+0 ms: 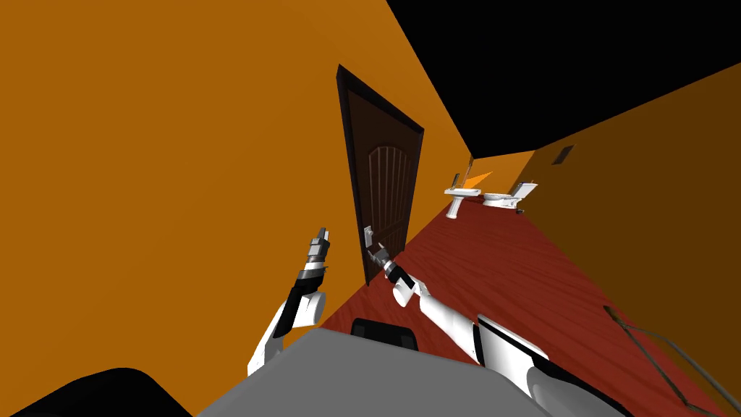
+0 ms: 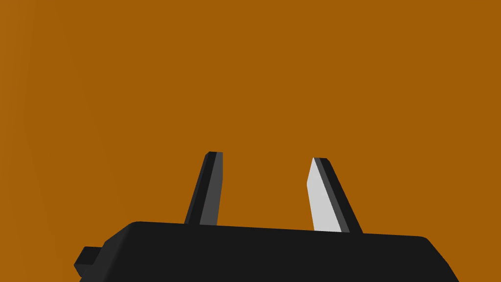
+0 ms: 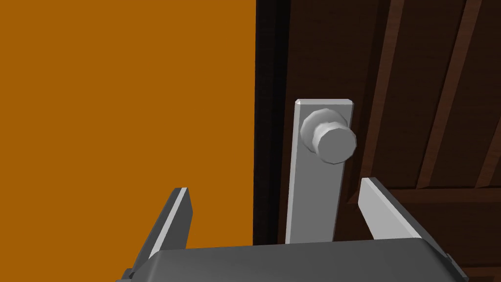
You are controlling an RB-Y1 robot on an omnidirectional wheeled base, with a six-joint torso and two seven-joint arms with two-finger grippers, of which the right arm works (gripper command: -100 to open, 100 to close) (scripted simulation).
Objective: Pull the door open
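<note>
Now the knob (image 3: 330, 139) of the door (image 3: 416, 98) is seen just ahead of the right arm's open jaws, not yet enclosed. The left arm's jaws, also open, are held farther off.

Along the left, an orange wall (image 1: 181, 145), flat and evenly lit. Opposite, a shaded orange wall (image 1: 651, 188) with a small dark vent (image 1: 563, 154) high up. Between them, a red-brown, wood-grained floor (image 1: 521, 268), narrowing toward the far end. At the floor's far end, a white pedestal sink (image 1: 459, 193) just beside a white toilet (image 1: 499, 200). Above the walls' top edges, a black area (image 1: 564, 65).
</note>
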